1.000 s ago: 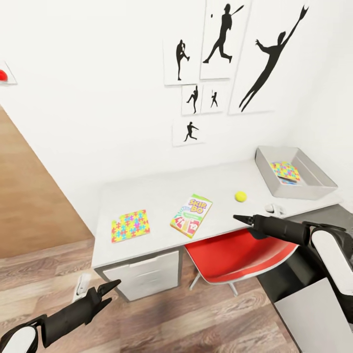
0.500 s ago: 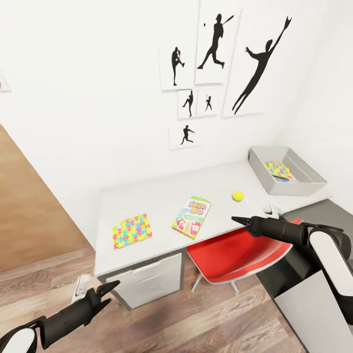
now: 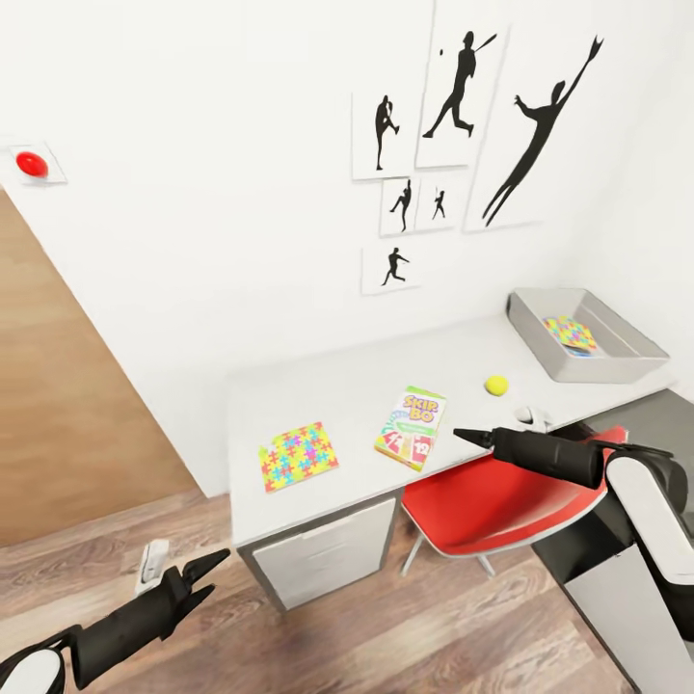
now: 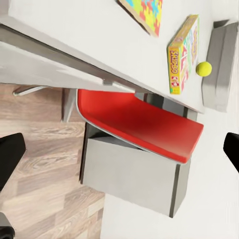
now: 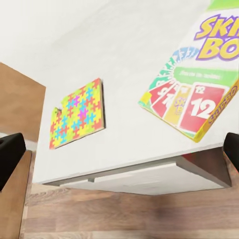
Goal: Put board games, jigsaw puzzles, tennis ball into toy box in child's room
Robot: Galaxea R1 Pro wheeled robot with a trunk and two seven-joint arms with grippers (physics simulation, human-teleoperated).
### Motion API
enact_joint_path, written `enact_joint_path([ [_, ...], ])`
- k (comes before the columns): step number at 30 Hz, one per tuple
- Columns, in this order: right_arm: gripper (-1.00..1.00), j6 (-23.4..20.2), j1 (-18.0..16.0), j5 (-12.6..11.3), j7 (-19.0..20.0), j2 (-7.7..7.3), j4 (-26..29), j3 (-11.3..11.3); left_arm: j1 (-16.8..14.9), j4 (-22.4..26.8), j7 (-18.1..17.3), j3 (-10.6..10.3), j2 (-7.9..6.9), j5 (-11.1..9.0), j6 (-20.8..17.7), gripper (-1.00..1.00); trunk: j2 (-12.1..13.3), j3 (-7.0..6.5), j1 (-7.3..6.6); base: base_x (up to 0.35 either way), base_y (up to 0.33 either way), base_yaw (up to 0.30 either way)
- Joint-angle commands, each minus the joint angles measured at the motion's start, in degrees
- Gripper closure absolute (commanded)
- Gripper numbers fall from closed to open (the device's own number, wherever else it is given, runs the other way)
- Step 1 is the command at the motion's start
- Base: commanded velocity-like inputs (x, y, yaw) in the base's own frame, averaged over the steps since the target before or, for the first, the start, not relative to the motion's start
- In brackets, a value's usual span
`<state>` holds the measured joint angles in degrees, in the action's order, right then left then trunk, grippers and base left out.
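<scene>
On the light-grey table (image 3: 337,390) lie a jigsaw puzzle (image 3: 298,455), the SKIP-BO board game (image 3: 412,427) and the yellow tennis ball (image 3: 496,385). The grey toy box (image 3: 617,364) stands at the table's far right end with a second jigsaw puzzle (image 3: 569,333) inside it. My right gripper (image 3: 463,436) hovers open at the table's front edge, just right of the SKIP-BO box (image 5: 194,94) and in front of the ball. My left gripper (image 3: 212,575) hangs open low over the wood floor, left of the table. Both hold nothing.
A red chair (image 3: 492,501) is tucked under the table beside a drawer unit (image 3: 323,554). A small white part of my right gripper shows near the ball. The dark-grey lower wing (image 3: 646,424) joins at the right. A wooden panel (image 3: 67,414) stands at the left, and a white part of my left gripper shows above the floor.
The whole picture has shifted, so the camera has moved; the table and wall prints now sit further right. Both arms keep their pose and both grippers stay open.
</scene>
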<state>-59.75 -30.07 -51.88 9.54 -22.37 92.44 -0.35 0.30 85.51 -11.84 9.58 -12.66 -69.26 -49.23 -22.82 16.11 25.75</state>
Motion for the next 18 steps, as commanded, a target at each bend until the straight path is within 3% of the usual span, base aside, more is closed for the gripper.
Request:
enact_joint_path([
  [1,-1.00,-0.3,-0.1,0.6,0.6,0.00,0.0,0.0,0.0,0.0,-0.3,0.1,-0.01,0.2,-0.2,-1.00,-0.1,0.08,0.03,0.000,0.326,-0.008],
  [9,-1.00,-0.3,-0.3,0.4,0.4,0.24,0.0,1.2,0.2,-0.3,-1.6,0.6,-0.15,0.2,-0.1,-1.00,-0.1,0.06,0.03,0.015,0.328,-0.004],
  [18,-1.00,-0.3,-0.6,0.5,0.0,2.96,-0.1,4.7,0.3,-1.8,-2.0,0.9,-0.19,0.3,0.5,-1.00,-0.1,0.06,0.03,0.175,0.227,-0.001],
])
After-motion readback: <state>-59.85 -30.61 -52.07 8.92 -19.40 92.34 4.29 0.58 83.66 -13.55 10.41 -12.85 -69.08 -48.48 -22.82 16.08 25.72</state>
